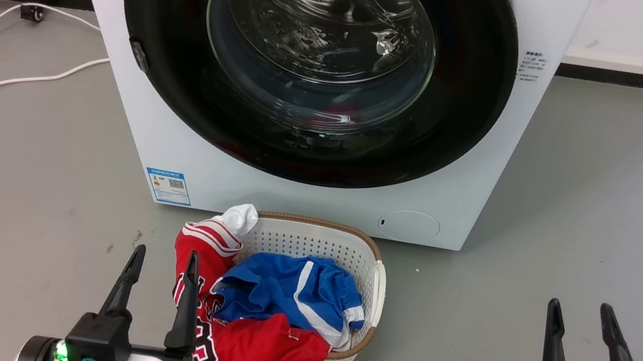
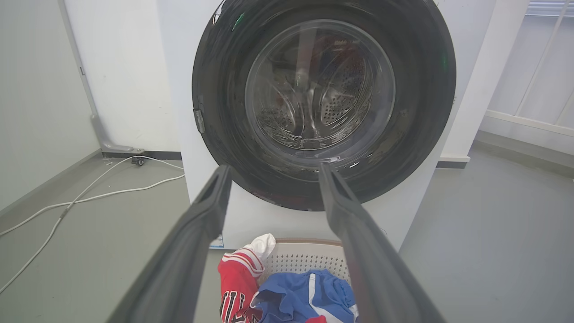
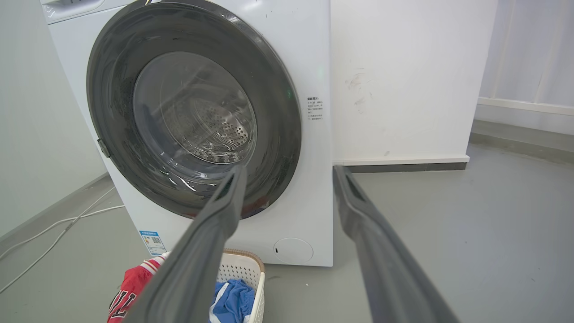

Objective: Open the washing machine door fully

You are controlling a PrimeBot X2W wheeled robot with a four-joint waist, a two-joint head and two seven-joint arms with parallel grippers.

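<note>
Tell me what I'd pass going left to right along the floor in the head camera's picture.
white cable → left fingers, spread apart → laundry basket → right fingers, also spread apart. The red jersey is left out because it overlaps the left fingers.

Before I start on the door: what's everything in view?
washing machine: one, white, straight ahead
washing machine door: one, glossy black, clear glass centre, looks shut
label sticker: one, blue, machine's lower left
round flap: one, white, machine's lower right
laundry basket: one, white, brown rim, floor before machine
jersey: one, red, over basket's left edge
shorts: one, blue, in basket
small garment: one, white, basket's back-left rim
cable: two strands, white, floor left of machine
left gripper: one, dark, lower left, jaws open
right gripper: one, dark, lower right, jaws open
</note>
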